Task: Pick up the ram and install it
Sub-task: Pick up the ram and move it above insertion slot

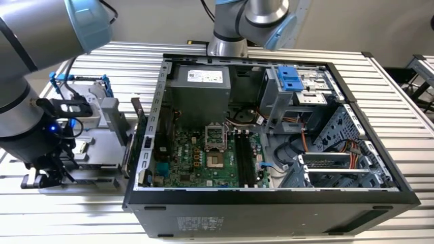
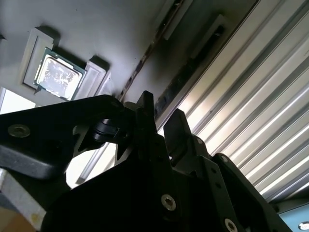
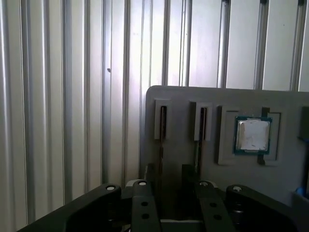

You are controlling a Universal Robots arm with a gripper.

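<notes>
Early stage, nothing installed. In the first wrist view the gripper (image 3: 169, 170) hangs low over the grey tray (image 3: 193, 96) on the table (image 3: 63, 96). Jaws are apart and clamped on nothing, and they look lined up on the nearer slot. The ram (image 3: 162, 121) sits edge-up in that slot, not yet gripped. A second stick (image 3: 203, 123) is in the next slot, with a CPU (image 3: 252, 134) beside it. In the exterior view the board's black slots (image 1: 245, 155) in the case (image 1: 271, 195) look empty. Pick and install are both left.

Ribbed silver table (image 1: 407, 122); grey plate (image 3: 193, 99); green motherboard (image 1: 203, 162); black end effector (image 3: 170, 173); blue bracket (image 1: 289, 78).
</notes>
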